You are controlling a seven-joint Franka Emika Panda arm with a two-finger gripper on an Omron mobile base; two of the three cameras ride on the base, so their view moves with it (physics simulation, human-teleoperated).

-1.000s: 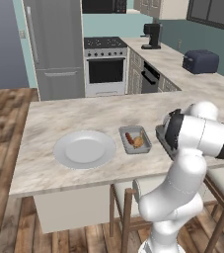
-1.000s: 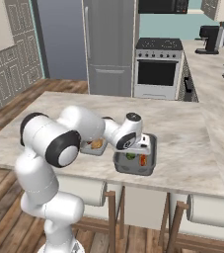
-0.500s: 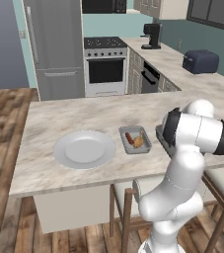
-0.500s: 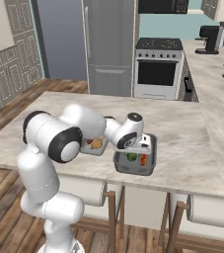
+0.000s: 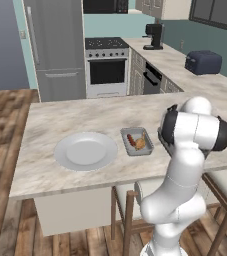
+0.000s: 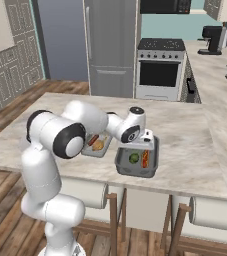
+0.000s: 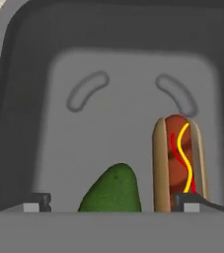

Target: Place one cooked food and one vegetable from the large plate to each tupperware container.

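- Hovering over the darker tray (image 6: 136, 170), the gripper (image 7: 112, 201) has its fingers spread apart, empty.
- Hot dog (image 7: 178, 163) at 4 o'clock, green vegetable (image 7: 111, 190) at 6.
- Large plate (image 5: 85, 151) bare.

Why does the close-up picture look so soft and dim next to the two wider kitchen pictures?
Hand view: the camera sits right above the dark tray, so the hot dog and green vegetable look big and soft-edged, with shaded walls. Right base view: even flat light, and the tool hangs over that tray. Left base view: the plate is evenly lit, without glare.
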